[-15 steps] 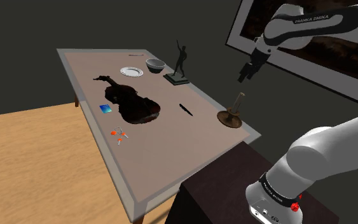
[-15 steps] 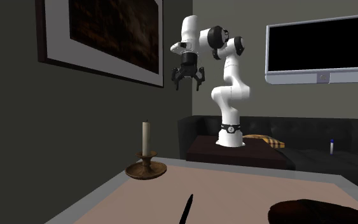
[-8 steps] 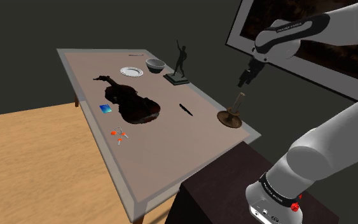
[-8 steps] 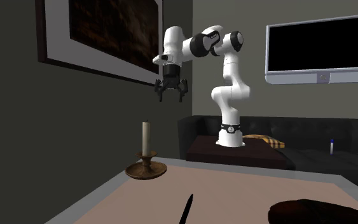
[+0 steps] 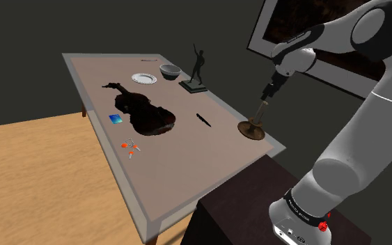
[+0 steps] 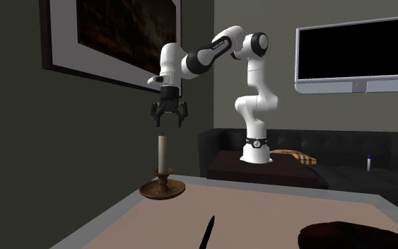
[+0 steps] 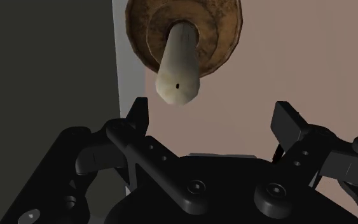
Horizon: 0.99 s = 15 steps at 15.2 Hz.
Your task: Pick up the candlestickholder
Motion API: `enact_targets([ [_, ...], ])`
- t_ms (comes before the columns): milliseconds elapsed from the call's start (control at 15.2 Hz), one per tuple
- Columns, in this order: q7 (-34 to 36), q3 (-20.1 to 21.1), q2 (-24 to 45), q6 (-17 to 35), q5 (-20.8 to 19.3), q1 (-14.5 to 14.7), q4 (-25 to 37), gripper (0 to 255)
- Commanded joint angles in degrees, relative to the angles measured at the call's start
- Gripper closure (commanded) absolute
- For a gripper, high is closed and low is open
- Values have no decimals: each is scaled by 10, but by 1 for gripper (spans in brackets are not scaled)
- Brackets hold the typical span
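Standing at six o'clock under the gripper (image 6: 170, 123), the candlestick holder (image 6: 162, 186) is untouched; fingers (image 7: 138, 112) are spread apart.

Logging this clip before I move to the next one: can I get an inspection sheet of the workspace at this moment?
Surface: pinkish table with a pale rim.
Job's things: brown candlestick holder upright near the table edge, pale candle standing in it, not held.
Clutter: violin, bowl, plate, statuette, pen, blue card, small orange item.
Grippers: gripper open, above the candle's tip, apart from it.
Cables: nothing seen.
Surroundings: framed picture, wall screen, dark sofa, wooden floor.
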Motion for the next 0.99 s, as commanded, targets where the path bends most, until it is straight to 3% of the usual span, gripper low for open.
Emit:
enact_targets([
  [0, -40, 0, 55, 5, 44, -16, 32, 0],
  [660, -75, 17, 103, 50, 88, -34, 23, 0],
  [726, -75, 17, 103, 51, 88, -34, 22, 255],
  [924, -75, 17, 103, 50, 88, -34, 23, 255],
])
